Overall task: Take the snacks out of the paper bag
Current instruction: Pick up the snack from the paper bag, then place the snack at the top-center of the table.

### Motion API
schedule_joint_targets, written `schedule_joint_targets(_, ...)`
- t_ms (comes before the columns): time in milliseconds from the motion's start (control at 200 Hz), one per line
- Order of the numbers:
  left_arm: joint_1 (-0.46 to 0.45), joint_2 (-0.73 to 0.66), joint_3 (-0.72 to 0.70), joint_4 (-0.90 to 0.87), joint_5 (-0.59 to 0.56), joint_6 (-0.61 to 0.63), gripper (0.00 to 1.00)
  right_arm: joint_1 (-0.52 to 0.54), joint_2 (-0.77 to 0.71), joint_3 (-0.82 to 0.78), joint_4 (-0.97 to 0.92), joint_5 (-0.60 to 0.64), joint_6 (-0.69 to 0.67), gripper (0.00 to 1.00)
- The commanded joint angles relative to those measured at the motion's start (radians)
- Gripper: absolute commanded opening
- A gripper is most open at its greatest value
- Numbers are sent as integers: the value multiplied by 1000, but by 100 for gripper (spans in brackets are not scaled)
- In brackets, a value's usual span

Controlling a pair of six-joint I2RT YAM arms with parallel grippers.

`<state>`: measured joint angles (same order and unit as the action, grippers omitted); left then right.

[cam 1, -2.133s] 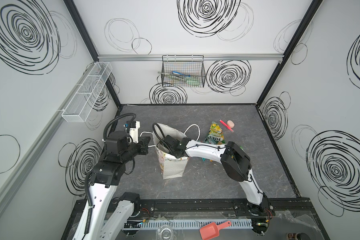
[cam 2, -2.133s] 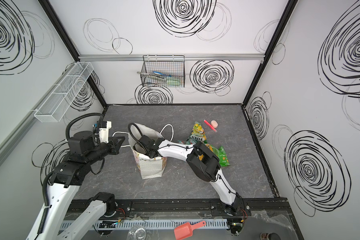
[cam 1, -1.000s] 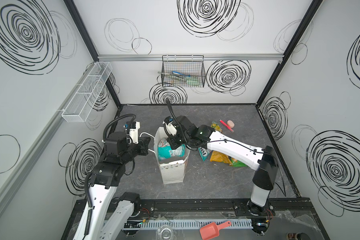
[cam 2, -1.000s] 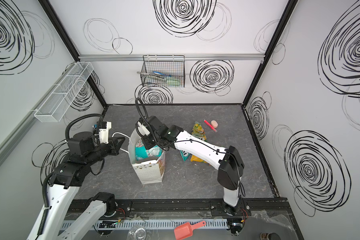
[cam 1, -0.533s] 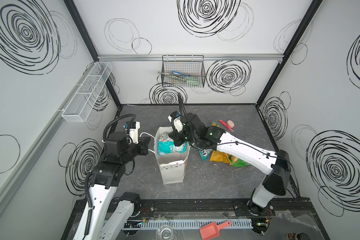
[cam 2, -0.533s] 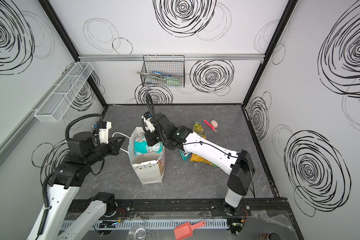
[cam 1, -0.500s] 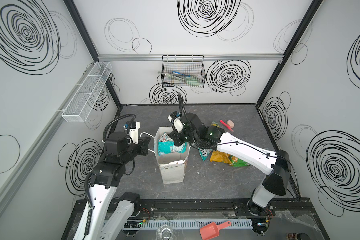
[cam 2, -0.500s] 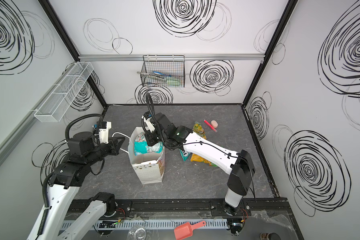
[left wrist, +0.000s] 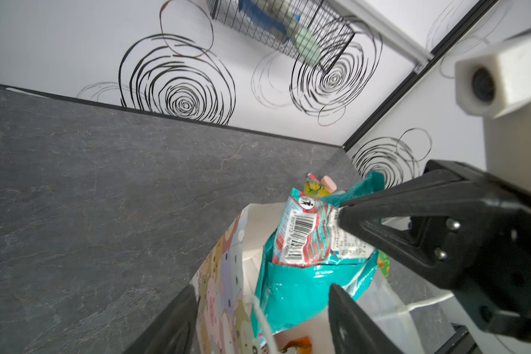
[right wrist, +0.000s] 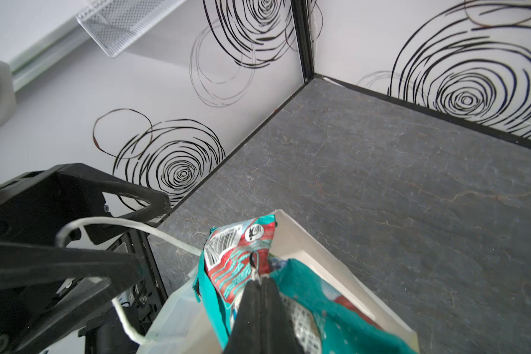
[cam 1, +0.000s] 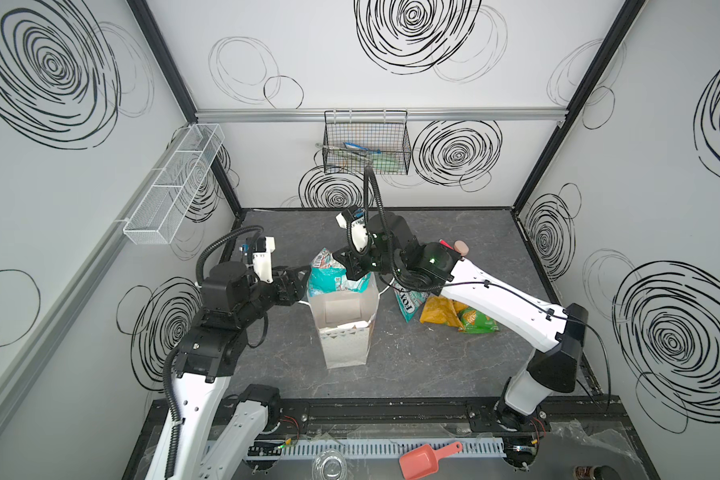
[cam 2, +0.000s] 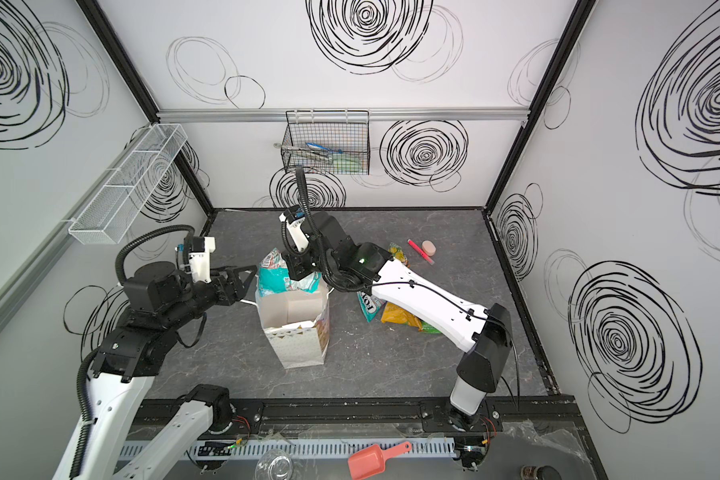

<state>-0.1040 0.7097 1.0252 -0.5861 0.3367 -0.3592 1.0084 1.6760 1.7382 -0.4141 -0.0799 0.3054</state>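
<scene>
The white paper bag [cam 1: 346, 332] stands upright mid-table. My right gripper [cam 1: 347, 270] is shut on the top edge of a teal snack packet [cam 1: 329, 280] that sticks up out of the bag's mouth; the right wrist view shows the fingers [right wrist: 259, 282] pinching the packet [right wrist: 236, 263]. My left gripper [cam 1: 302, 282] is open at the bag's left rim. In the left wrist view its fingers [left wrist: 261, 288] straddle the bag wall [left wrist: 224, 291] and cord handle. Something orange [left wrist: 298, 344] lies deeper in the bag. A teal FOX'S [cam 1: 408, 303], a yellow-orange [cam 1: 437, 309] and a green packet [cam 1: 476, 324] lie right of the bag.
A pink oval block [cam 1: 461, 247] and a red pen [cam 2: 420, 251] lie at the back right beside a yellow-green packet [cam 2: 398, 253]. A wire basket [cam 1: 366, 145] hangs on the back wall, a mesh shelf [cam 1: 175, 183] on the left wall.
My right arm has risen out of the bag, drawing the teal packet up to the mouth. My left gripper's jaws have opened at the cord handle.
</scene>
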Motion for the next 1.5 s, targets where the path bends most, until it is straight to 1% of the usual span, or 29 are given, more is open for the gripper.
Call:
schedule_joint_targets(0, 1, -33, 76, 126, -14, -48, 76, 7, -58, 77, 7, 5, -12, 0)
schedule_joint_targets(175, -17, -30, 159, 172, 5, -65, 78, 12, -59, 167, -15, 14, -34, 0)
schedule_joint_targets(215, -28, -33, 165, 191, 12, -65, 79, 12, -59, 195, -20, 25, -42, 0)
schedule_joint_targets(245, -39, -37, 166, 206, 15, -95, 79, 12, -56, 215, -29, 35, -48, 0)
schedule_joint_targets(440, -93, -56, 159, 275, 32, -128, 88, -1, -18, 390, -103, 99, -87, 0)
schedule_joint_targets(505, -100, -55, 155, 291, 56, -137, 91, -21, -5, 436, -121, 100, -92, 0)
schedule_joint_targets(645, -128, -37, 145, 344, 139, -154, 100, -84, 10, 518, -150, 98, -89, 0)
schedule_joint_targets(730, -163, -25, 147, 366, 163, -150, 97, -137, 7, 537, -155, 95, -84, 0)
schedule_joint_targets(780, -196, -18, 147, 372, 163, -141, 96, -173, 2, 541, -153, 90, -79, 0)
schedule_joint_targets(835, -241, -9, 146, 378, 156, -125, 96, -221, -2, 541, -153, 70, -64, 0)
schedule_joint_targets(951, -351, 18, 148, 378, 116, -90, 96, -347, 2, 538, -164, -21, 0, 0)
schedule_joint_targets(1031, -448, 40, 154, 376, 69, -73, 96, -429, 8, 519, -168, -78, 35, 0)
schedule_joint_targets(1051, -474, 48, 155, 374, 54, -44, 96, -449, 8, 509, -163, -90, 42, 0)
schedule_joint_targets(1156, -617, 75, 163, 364, -33, 19, 96, -528, 4, 436, -131, -139, 67, 0)
schedule_joint_targets(1341, -856, 140, 205, 311, -167, 147, 96, -618, 22, 296, -67, -192, 97, 0)
schedule_joint_targets(1496, -1029, 205, 257, 227, -355, 231, 96, -627, 49, 154, -5, -203, 94, 0)
